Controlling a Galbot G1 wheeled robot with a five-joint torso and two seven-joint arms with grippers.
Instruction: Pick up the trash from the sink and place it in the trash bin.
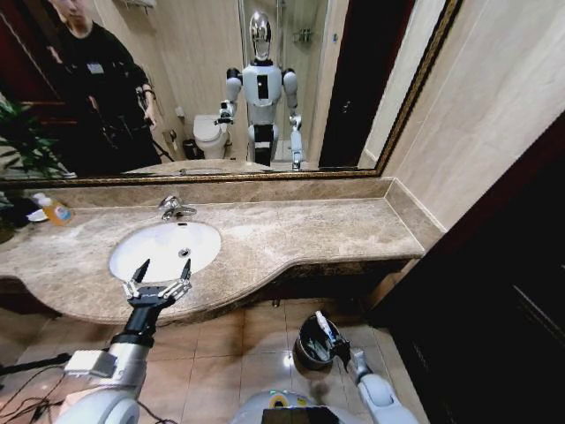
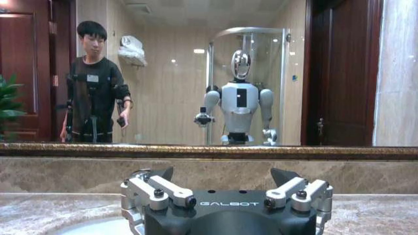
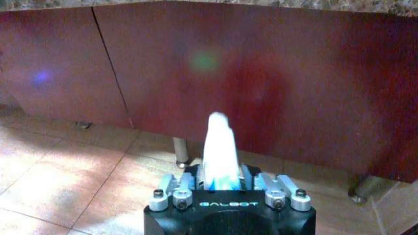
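Note:
My left gripper (image 1: 161, 272) (image 2: 222, 175) hangs open over the front rim of the white oval sink (image 1: 159, 252), nothing between its fingers. The basin shows bare white around its drain. Low on the right, my right gripper (image 1: 329, 337) (image 3: 220, 177) is opening around a white-and-blue tube of trash (image 3: 220, 144). It has the tube at the small dark trash bin (image 1: 305, 358), which stands on the tiled floor under the counter's edge. In the right wrist view the tube sticks out towards a dark red cabinet front.
A chrome faucet (image 1: 174, 208) stands behind the basin. A clear bottle of orange liquid (image 1: 57, 210) sits at the far left of the marble counter (image 1: 300, 234). A dark door (image 1: 494, 291) walls the right side. A mirror backs the counter.

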